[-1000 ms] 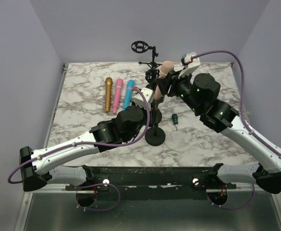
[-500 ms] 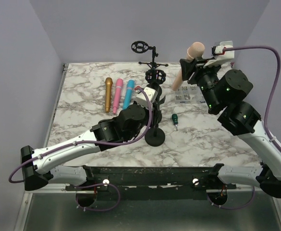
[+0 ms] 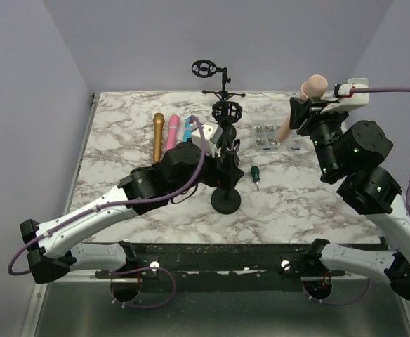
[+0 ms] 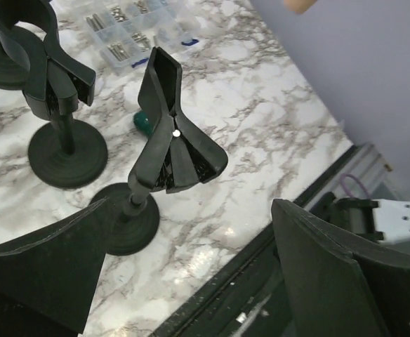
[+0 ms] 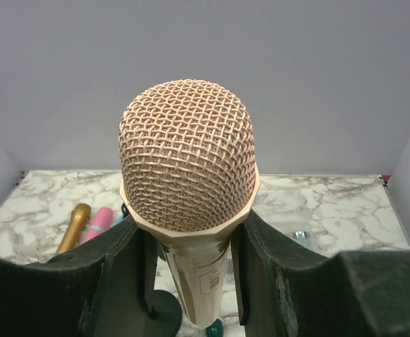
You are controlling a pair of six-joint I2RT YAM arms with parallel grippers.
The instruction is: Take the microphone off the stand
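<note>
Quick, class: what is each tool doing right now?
Left tool: open, holding nothing.
Right tool: closed on the microphone.

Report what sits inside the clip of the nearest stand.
Nothing visible: the clip is empty. The microphone is gripped in the right end effector, away from it. The clip's far inner face is hidden.

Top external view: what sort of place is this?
Probably a robot test cell, not a studio: a marble-patterned table boxed in by plain lavender walls, with microphone stands and spare microphones laid out as props.
</note>
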